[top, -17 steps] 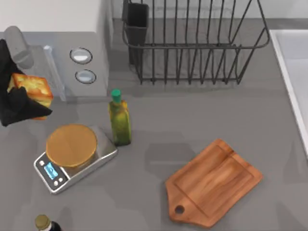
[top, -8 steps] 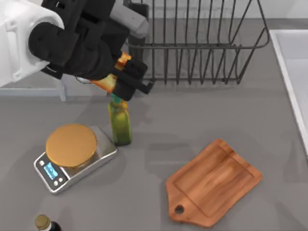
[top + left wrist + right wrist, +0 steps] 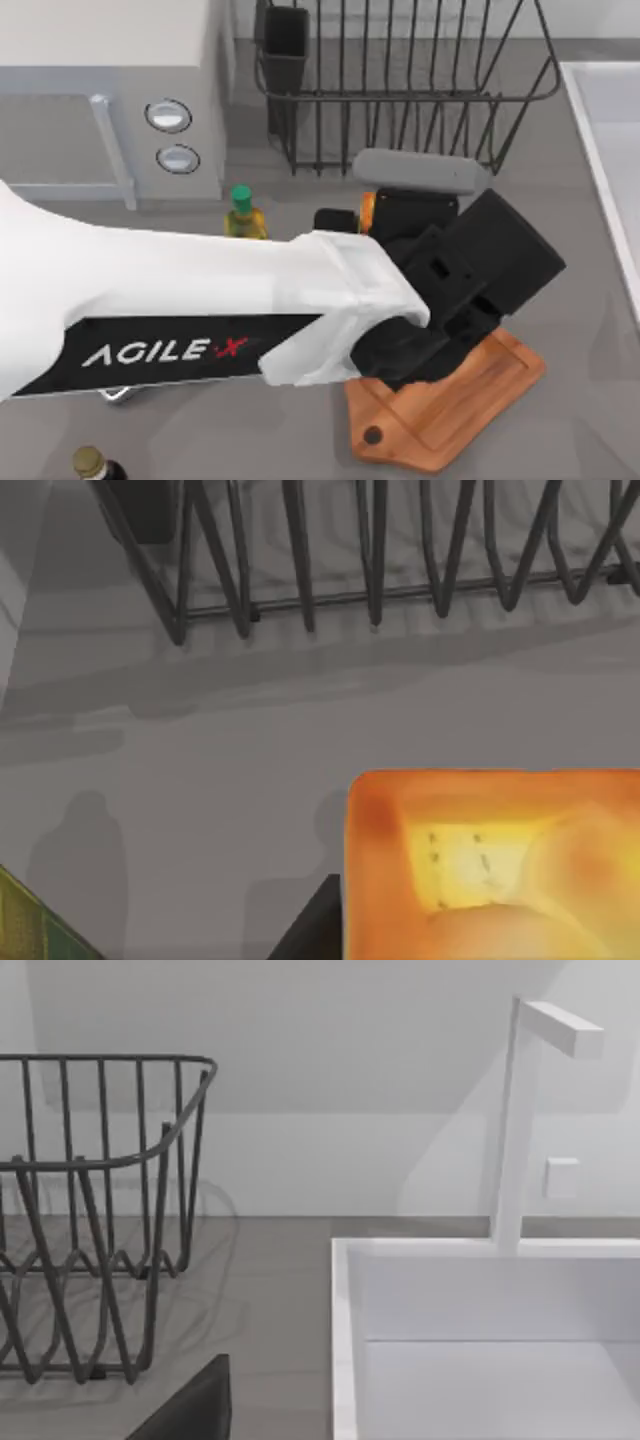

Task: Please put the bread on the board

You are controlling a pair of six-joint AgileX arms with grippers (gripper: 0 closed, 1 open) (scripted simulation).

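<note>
Overhead, stretched from the left across the grey counter (image 3: 300, 300): left AgileX arm, white with a black wrist, covering part of the reddish-brown rectangular wooden cutting board (image 3: 500, 385). Behind, a dark wire dish rack (image 3: 400, 90); at the right edge, a white sink (image 3: 480, 1340). Left gripper (image 3: 375, 215) above the counter just beyond the board, fingers closed on the small golden-orange toasted bread (image 3: 495, 865). Nearby, a green-capped oil bottle (image 3: 241, 208).
</note>
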